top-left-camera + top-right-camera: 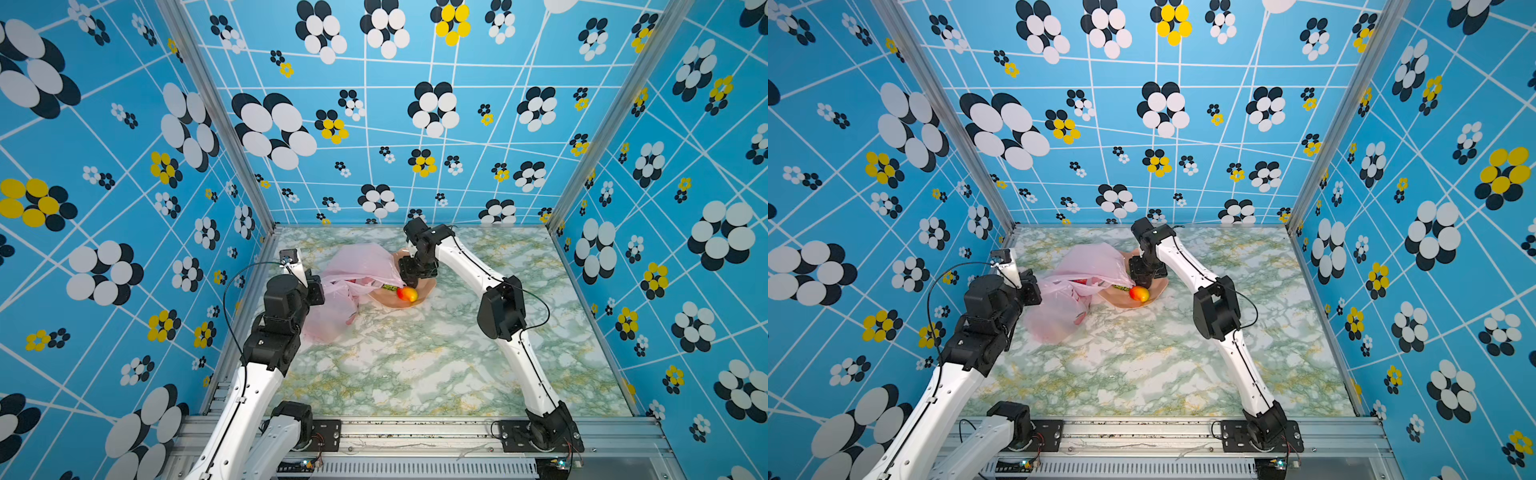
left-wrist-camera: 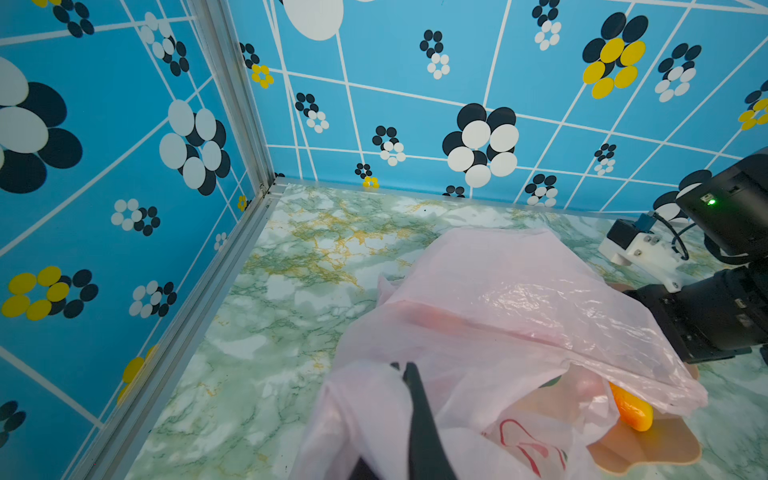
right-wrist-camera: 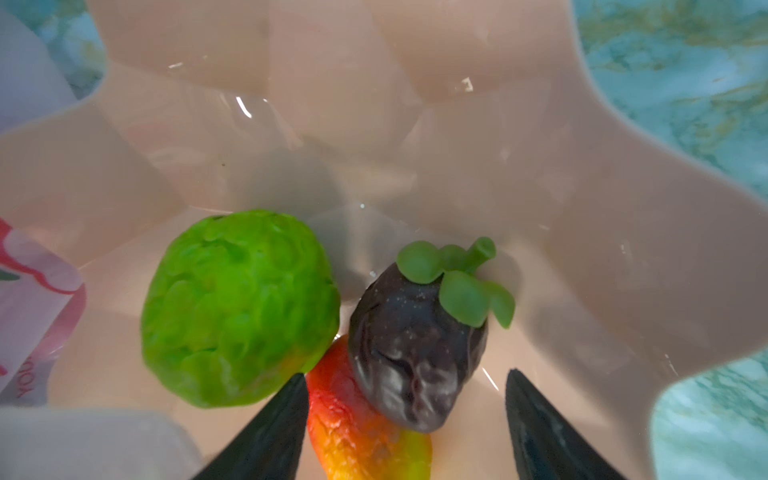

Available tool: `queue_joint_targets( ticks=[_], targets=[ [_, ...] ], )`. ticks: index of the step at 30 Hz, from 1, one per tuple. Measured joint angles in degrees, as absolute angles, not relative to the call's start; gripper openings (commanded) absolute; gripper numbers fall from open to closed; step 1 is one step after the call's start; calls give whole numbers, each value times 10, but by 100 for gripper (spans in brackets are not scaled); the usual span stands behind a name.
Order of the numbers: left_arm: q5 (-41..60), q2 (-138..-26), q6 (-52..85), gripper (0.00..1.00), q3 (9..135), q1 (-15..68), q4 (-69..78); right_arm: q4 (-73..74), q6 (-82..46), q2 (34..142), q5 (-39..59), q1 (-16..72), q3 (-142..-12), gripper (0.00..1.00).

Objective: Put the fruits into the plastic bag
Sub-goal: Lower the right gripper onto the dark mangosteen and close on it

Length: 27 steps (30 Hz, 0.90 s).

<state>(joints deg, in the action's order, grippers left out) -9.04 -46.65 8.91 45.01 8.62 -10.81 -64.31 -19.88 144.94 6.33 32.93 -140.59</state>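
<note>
The pale-pink plastic bag [image 1: 357, 266] [image 1: 1092, 262] [image 2: 519, 299] lies crumpled at the back left, its mouth draped over the peach bowl [image 1: 415, 305]. My left gripper [image 2: 405, 368] [image 1: 316, 291] is shut on a fold of the bag's edge. My right gripper [image 3: 407, 376] [image 1: 415, 270] hangs open inside the bowl [image 3: 374, 104]. Its fingers straddle a dark purple fruit [image 3: 415, 345] with green leaves and a yellow-orange-red mango-like fruit [image 3: 361, 432] [image 1: 407, 294] [image 1: 1139, 293]. A bumpy green fruit [image 3: 239, 307] [image 1: 390, 287] lies just outside one finger.
The marbled green table [image 1: 415, 365] is walled by blue flowered panels on three sides. A metal rail [image 1: 415, 432] runs along the front edge, carrying both arm bases. The bag's printed side [image 3: 29, 299] overlaps the bowl's rim beside the green fruit.
</note>
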Motion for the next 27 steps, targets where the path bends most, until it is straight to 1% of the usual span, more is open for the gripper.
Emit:
queue_joint_targets(
  ticks=[5, 15, 19, 24, 27],
  targets=[
    [-90, -467, 89, 0, 450, 86, -108, -657, -193, 1480, 59, 329, -1442, 75],
    [-90, -467, 89, 0, 450, 86, -108, -660, -188, 1494, 50, 329, -1450, 75],
    [-88, -467, 89, 0, 450, 86, -108, -658, -187, 1500, 50, 329, -1450, 73],
    [-86, -467, 89, 0, 450, 86, -108, -654, -186, 1502, 53, 329, -1450, 60],
    [-84, -467, 89, 0, 450, 86, -108, -642, -187, 1502, 55, 329, -1448, 55]
  ],
)
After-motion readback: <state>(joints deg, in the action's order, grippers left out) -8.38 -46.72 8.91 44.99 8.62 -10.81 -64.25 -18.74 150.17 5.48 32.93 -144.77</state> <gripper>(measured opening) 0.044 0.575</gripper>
